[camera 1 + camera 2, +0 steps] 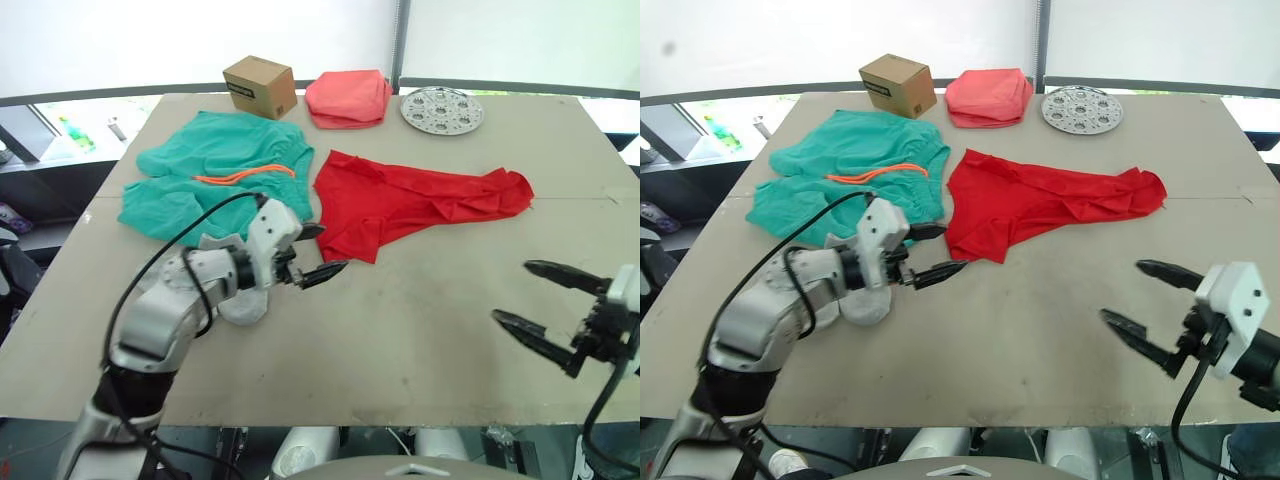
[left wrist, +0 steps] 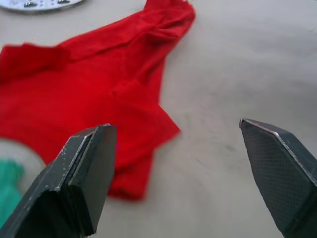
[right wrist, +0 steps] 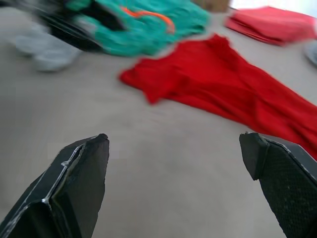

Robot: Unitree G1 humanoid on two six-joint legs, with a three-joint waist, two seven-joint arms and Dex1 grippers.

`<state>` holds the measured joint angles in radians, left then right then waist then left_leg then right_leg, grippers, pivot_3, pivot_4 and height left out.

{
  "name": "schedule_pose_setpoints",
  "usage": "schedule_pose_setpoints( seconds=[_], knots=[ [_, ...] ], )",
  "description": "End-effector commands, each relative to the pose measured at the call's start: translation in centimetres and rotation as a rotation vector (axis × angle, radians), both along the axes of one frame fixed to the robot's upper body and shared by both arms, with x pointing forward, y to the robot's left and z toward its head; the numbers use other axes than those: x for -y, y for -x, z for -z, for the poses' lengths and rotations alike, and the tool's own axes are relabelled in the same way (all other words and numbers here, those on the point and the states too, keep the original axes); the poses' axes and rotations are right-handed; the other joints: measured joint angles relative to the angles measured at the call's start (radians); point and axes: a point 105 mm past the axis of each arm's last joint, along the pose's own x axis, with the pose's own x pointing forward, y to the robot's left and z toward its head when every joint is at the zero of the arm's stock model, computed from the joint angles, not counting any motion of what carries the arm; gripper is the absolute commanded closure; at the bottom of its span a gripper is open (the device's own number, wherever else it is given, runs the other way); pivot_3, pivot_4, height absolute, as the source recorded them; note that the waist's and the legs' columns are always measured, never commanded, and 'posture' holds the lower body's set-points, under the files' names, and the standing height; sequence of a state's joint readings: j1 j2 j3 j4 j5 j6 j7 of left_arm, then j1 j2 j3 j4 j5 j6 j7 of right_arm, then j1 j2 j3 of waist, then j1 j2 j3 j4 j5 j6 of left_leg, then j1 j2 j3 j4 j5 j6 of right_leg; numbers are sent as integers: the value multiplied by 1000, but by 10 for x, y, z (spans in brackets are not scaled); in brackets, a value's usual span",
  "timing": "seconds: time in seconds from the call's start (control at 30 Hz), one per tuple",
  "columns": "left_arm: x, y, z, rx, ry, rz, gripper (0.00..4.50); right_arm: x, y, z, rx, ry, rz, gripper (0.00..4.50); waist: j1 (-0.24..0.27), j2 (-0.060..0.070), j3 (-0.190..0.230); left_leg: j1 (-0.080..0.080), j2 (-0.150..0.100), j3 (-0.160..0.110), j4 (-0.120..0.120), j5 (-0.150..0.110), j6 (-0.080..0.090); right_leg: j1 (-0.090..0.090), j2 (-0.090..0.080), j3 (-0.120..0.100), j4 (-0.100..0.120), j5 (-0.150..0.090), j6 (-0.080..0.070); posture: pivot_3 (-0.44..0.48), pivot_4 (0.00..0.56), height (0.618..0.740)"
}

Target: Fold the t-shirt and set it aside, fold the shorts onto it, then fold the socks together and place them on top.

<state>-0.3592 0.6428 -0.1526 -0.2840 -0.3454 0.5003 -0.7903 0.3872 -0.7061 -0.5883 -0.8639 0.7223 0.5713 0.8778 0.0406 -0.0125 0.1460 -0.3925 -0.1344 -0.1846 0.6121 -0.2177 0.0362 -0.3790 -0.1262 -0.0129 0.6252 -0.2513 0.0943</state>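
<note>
Left gripper [image 1: 318,252] released, fingers spread, just beside the near corner of the t-shirt [image 1: 410,205], which lay crumpled mid-table [image 1: 400,330], shorts [image 1: 215,175] spread beside it on the left, socks [image 1: 243,303] under the left arm, right gripper [image 1: 545,300] spread wide over bare table.

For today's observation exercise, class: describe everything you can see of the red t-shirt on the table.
The t-shirt is bright red, soft, cotton-looking cloth, lying unfolded and crumpled flat on the table, stretched across it with wrinkles bunched toward the robot's right. Its near corner points toward the left gripper, whose jaws stand open just short of it. The teal shorts lie right beside it. Nothing grips it.
</note>
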Motion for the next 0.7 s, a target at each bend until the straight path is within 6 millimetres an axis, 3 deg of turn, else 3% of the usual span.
schedule_pose_setpoints(
  seconds=[0.03,0.3,0.7],
  knots=[
    [10,-16,10,138,-143,46,241,-16,5,-7,33,-10,-59,0,-3,-1,0,0,0,1,0,0,0,0,0,1,0,0,0,0,150,740],
    [19,-48,32,178,-232,65,241,-24,5,-3,29,-15,-59,0,6,-3,1,0,1,-1,1,1,1,-1,2,0,0,1,3,0,150,740],
    [25,-66,37,389,-370,126,241,-20,6,-5,62,-10,7,0,1,-3,1,0,0,-1,2,3,4,0,2,1,1,2,5,0,150,740]
  ],
)
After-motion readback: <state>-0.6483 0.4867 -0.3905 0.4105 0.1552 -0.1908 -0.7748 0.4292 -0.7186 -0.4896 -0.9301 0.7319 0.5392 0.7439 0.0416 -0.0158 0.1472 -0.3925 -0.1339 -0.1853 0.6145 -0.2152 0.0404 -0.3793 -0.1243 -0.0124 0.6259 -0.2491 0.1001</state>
